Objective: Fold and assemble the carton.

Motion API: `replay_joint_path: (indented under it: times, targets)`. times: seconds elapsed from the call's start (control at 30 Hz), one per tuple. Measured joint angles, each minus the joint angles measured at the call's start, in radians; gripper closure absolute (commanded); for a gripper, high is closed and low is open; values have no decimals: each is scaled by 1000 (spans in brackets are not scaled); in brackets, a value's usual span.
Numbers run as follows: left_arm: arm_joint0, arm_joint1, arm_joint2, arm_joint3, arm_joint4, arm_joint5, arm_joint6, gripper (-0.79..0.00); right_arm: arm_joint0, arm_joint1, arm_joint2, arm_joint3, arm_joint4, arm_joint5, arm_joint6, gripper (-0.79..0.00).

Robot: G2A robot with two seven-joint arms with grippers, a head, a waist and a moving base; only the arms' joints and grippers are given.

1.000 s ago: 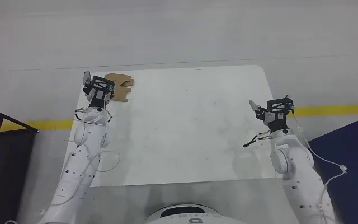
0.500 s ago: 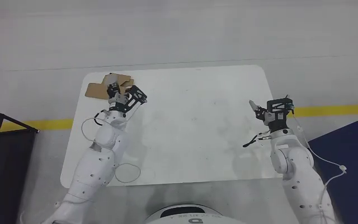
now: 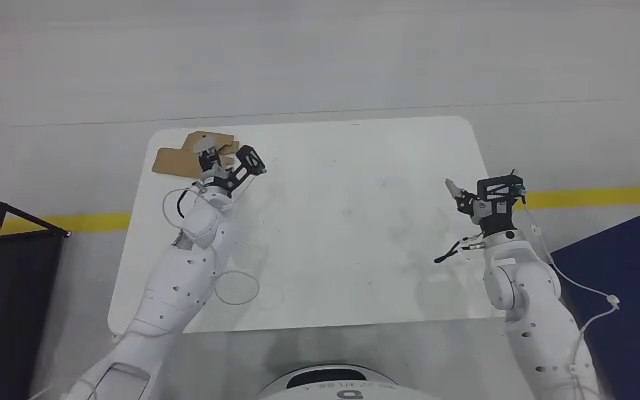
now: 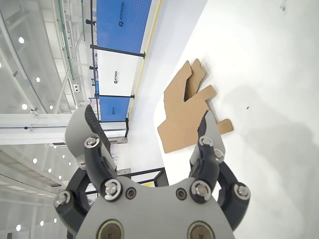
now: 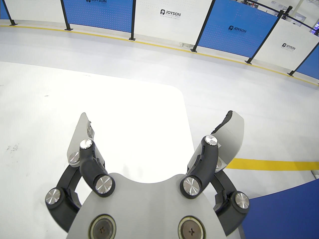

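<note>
Carton [image 4: 184,115]: flat cardboard blank, far left corner of the table [image 3: 350,220].
Left gripper [image 4: 147,116]: spread wide, empty, at the blank's edge.
Right gripper [image 5: 157,119]: spread, empty, well apart.
Handling: pinch one flap near the crease and lift gently.

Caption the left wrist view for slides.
Open left gripper near flat brown cardboard carton blank at the white table's corner.

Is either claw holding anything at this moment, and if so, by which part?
Nothing is held. The left claw is open next to the flat carton, not closed on it; the right claw is open and empty.
</note>
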Motion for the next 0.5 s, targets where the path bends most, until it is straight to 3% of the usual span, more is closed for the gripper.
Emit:
replay_joint_path:
  times: [0.33,0.5]
  targets:
    - [-157,-49,95,261,-1,22,41,-785,0,0,0,0,0,0,0,-785]
    - [-196,-67,113,343,-20,25,49,-785,0,0,0,0,0,0,0,-785]
